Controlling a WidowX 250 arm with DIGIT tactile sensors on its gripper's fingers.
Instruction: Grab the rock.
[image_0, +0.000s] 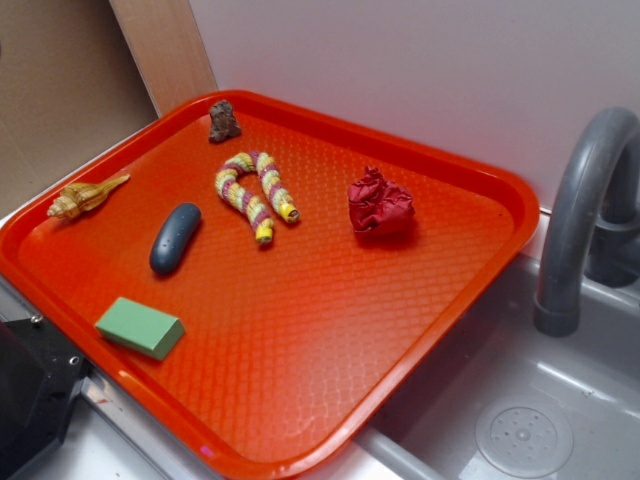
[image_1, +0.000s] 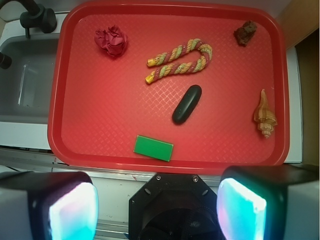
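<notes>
The gripper was held high, pointed straight down, its jaws spread wide apart. Nothing was gripped between the two glowing pads.

Six things spread apart on the tray, my pincer held back from its near edge.

From my wrist view, the rock sits in the far right corner, the wad in the far left. Between them, a little nearer me, lies the rope, bent into a hook. The oval lies just before the rope, near the middle. The shell is by the right rim, nearer me than the rock. The block lies closest to me, by the near rim, left of the oval. The sink with its tap lies left of the tray. My fingers stand wide apart.
</notes>
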